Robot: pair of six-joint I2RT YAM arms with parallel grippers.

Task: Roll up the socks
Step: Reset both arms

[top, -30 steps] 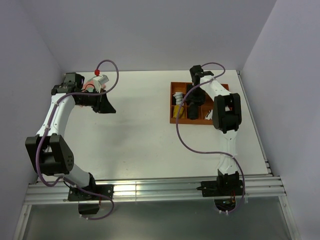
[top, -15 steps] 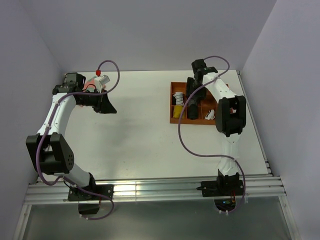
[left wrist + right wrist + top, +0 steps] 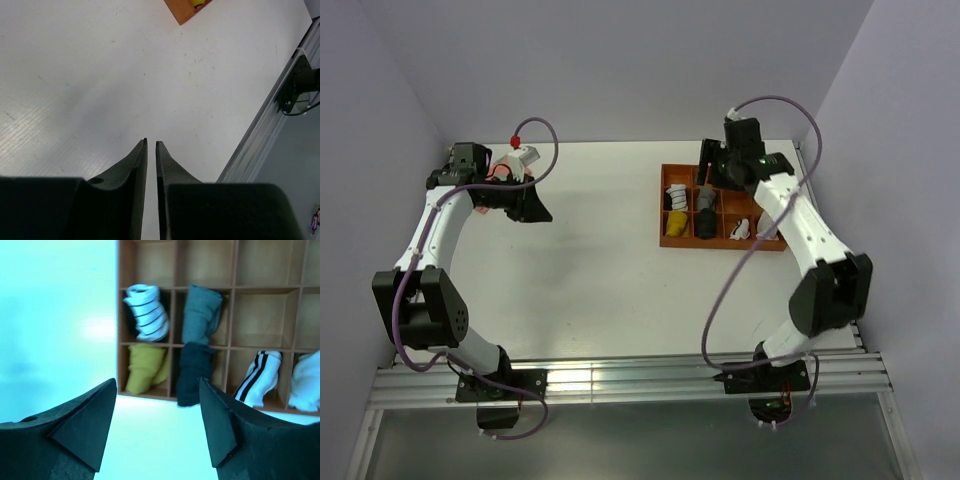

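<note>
The white sock with thin black stripes point(image 3: 146, 311) lies rolled in a left compartment of the orange organizer tray point(image 3: 119, 315). The grey sock point(image 3: 201, 315) sits bundled in the compartment to its right. Both show in the top view: the striped sock point(image 3: 676, 193) and the grey sock point(image 3: 705, 200) in the tray point(image 3: 661, 215). My right gripper point(image 3: 157, 382) is open and empty, held above the tray point(image 3: 712, 168). My left gripper point(image 3: 151, 142) is shut and empty, over bare table at the far left point(image 3: 530, 205).
A yellow bundle point(image 3: 145, 367), a black bundle point(image 3: 192, 372), a white sock with thick black stripes point(image 3: 260, 377) and a white bundle point(image 3: 306, 380) fill the tray's near row. The tray's corner point(image 3: 185, 10) shows in the left wrist view. An aluminium rail point(image 3: 620, 375) runs along the near edge.
My right arm has lifted out of the tray and swung toward the right, leaving the grey sock in its compartment. The left arm has not moved.
</note>
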